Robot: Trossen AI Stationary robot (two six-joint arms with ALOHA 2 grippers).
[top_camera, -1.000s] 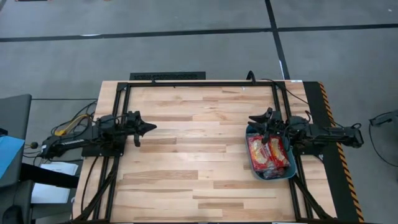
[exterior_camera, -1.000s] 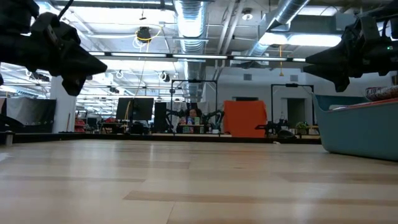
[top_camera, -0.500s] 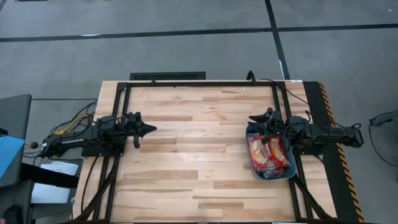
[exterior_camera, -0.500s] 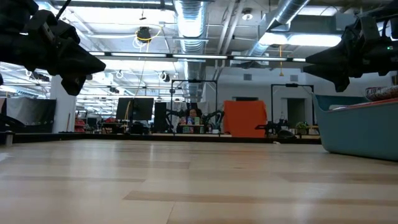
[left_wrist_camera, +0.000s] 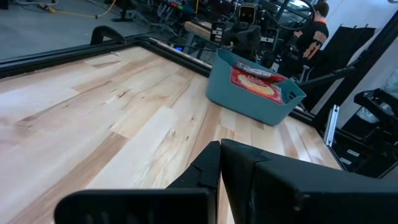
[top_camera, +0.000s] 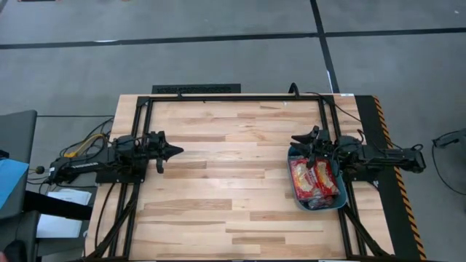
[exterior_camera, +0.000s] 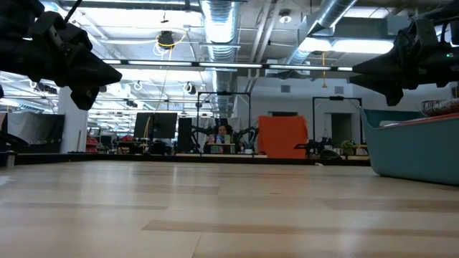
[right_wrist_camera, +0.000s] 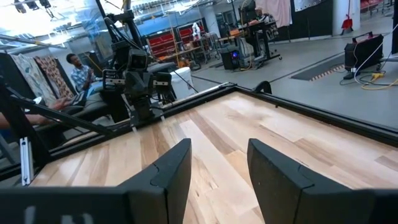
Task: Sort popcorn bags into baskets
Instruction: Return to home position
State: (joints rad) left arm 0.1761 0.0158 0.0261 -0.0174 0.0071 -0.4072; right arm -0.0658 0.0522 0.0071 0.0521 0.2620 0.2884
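Popcorn bags [top_camera: 313, 179] lie piled inside the teal-blue bin [top_camera: 320, 208], red faces up, and none shows on the wooden table [top_camera: 233, 182] outside it, so the sorting looks done and what is left for you is getting both arms home cleanly. The right gripper [top_camera: 304, 138] is the one to mind. It hangs above the bin's rim at the end away from the bags' pile, raised clear of the wall in the low view. Its fingers stand well apart with only bare table between them in its wrist view, so it holds nothing and touches nothing. Lift it a little more before you draw it back, I would judge, so that no finger clips the rim or drags a packet off the top of the stack. Close it only once it is away from the bin. The left gripper [top_camera: 175, 151] sits far from the bin, across the table on the opposite side. Its fingers are brought together with barely a slit between them, empty and held off the wood. From there it looks along the table toward the bin's long wall, where the top packet stands just above the rim. That arm needs little from you: keep any move slow and level.
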